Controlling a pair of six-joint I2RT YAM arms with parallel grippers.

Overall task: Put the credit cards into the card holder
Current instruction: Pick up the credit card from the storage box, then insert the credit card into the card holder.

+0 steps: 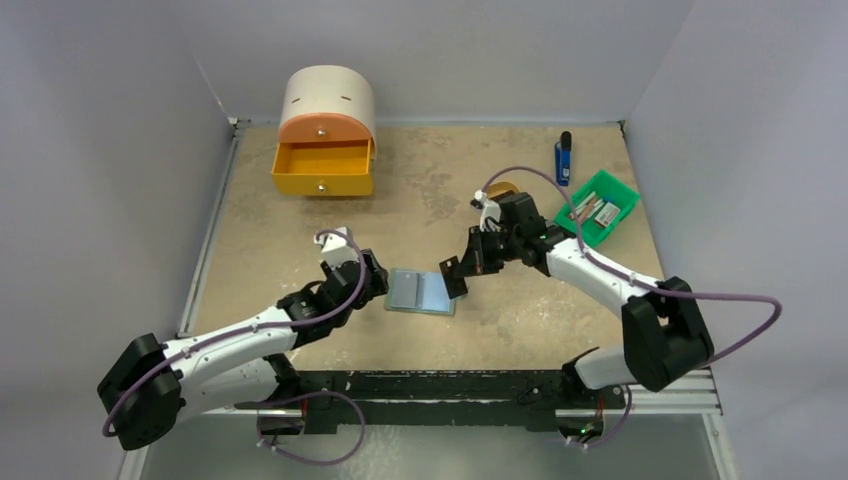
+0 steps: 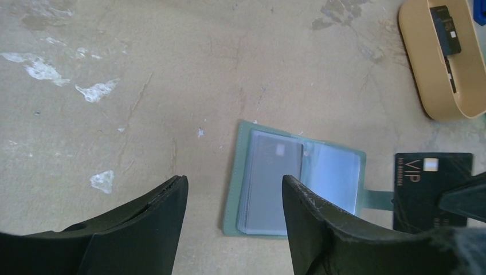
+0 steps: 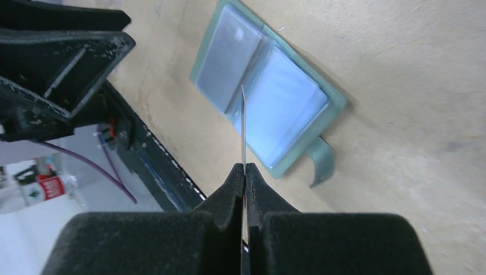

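Just beyond wide left gripper (image 2: 234,186), card holder (image 2: 335,172); credit card (image 2: 432,183) tight in right gripper (image 3: 245,172).

The card holder (image 1: 421,291) lies opened flat on the table, a grey-green bifold with pale blue-grey clear pockets facing up and its little side tab (image 2: 378,200) sticking out from one short edge. A grey-looking card (image 2: 272,172) with a small light mark sits inside one pocket, seen through the sleeve. A black card (image 2: 430,183) printed "VIP", with a small light square near one corner, is pinched at its far end by the right gripper (image 3: 245,167). It is held just beyond the tab side of the holder, its free edge toward the pockets. Another dark card (image 2: 446,26), possibly with one more beside it, rests in the tan tray (image 2: 441,103), well apart.
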